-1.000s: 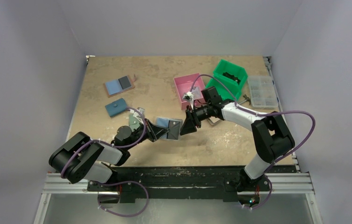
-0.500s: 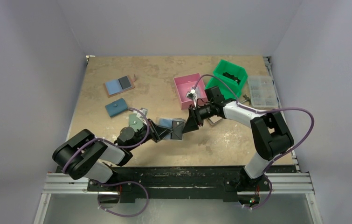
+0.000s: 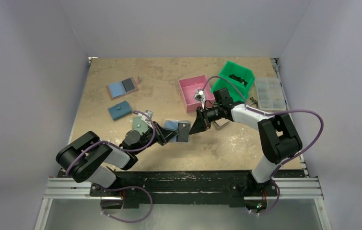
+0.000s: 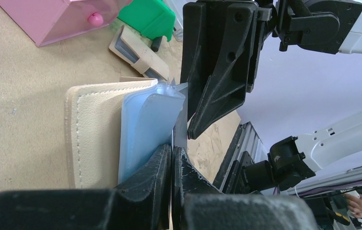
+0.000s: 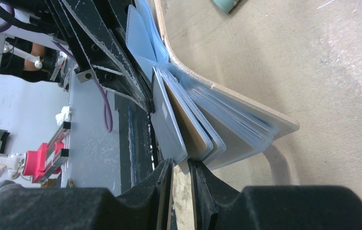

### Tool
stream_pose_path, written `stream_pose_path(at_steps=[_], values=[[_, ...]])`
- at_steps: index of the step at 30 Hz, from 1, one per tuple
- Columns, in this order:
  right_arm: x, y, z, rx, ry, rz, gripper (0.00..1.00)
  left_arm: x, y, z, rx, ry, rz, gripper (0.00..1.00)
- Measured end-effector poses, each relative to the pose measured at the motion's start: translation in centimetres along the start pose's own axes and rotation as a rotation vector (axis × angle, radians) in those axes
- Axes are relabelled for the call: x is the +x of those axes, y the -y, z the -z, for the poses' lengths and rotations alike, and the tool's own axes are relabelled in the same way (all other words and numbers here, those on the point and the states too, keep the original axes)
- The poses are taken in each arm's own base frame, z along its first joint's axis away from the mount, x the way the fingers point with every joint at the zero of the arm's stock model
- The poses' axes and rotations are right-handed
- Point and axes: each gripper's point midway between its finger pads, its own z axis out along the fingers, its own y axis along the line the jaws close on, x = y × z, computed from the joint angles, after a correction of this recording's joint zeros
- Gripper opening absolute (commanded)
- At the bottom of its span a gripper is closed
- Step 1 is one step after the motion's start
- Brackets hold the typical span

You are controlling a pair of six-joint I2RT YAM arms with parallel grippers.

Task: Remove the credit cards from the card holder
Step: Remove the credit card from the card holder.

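The card holder (image 3: 178,131) is held up off the table between my two grippers. In the left wrist view its beige outer panel (image 4: 92,129) and pale blue inner panel (image 4: 145,120) stand on edge. My left gripper (image 4: 172,152) is shut on the holder's thin dark grey panel. In the right wrist view the holder fans open, with several pale sleeves and a gold-tan credit card (image 5: 188,129) among them. My right gripper (image 5: 181,173) sits at the lower edge of the fan, its jaws narrowly apart around one card's corner. It also shows in the top view (image 3: 196,127).
A second holder with blue and black panels (image 3: 122,87) and a teal pouch (image 3: 119,110) lie at the far left. A pink box (image 3: 195,92), a green bin (image 3: 236,79) and a clear organizer (image 3: 269,93) stand at the far right. A tan wallet (image 4: 138,48) lies under my right arm.
Both grippers and the holder between them have shifted a little right and away from the bases. The left gripper keeps its hold on the holder.
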Motion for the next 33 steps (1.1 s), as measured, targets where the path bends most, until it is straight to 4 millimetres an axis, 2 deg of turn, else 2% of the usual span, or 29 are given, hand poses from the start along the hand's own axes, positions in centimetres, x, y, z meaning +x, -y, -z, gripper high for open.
stream_pose_path(at_steps=[11, 14, 24, 30, 33], values=[[1.1, 0.3, -0.2, -0.093, -0.075, -0.027, 0.38, 0.7, -0.8, 0.0, -0.036, -0.017, 0.010, 0.00], [1.6, -0.1, -0.1, -0.112, -0.087, -0.028, 0.41, 1.1, -1.2, 0.0, -0.052, -0.030, 0.014, 0.00], [2.1, -0.2, 0.1, -0.110, -0.101, -0.038, 0.43, 1.5, -1.2, -0.4, -0.064, -0.048, 0.014, 0.00], [2.0, 0.2, 0.0, -0.087, -0.102, -0.052, 0.55, 1.5, -1.1, -0.5, -0.064, -0.045, 0.012, 0.00], [1.9, 0.2, -0.1, -0.082, -0.099, -0.055, 0.57, 1.5, -0.9, -0.6, -0.059, -0.045, 0.014, 0.00]])
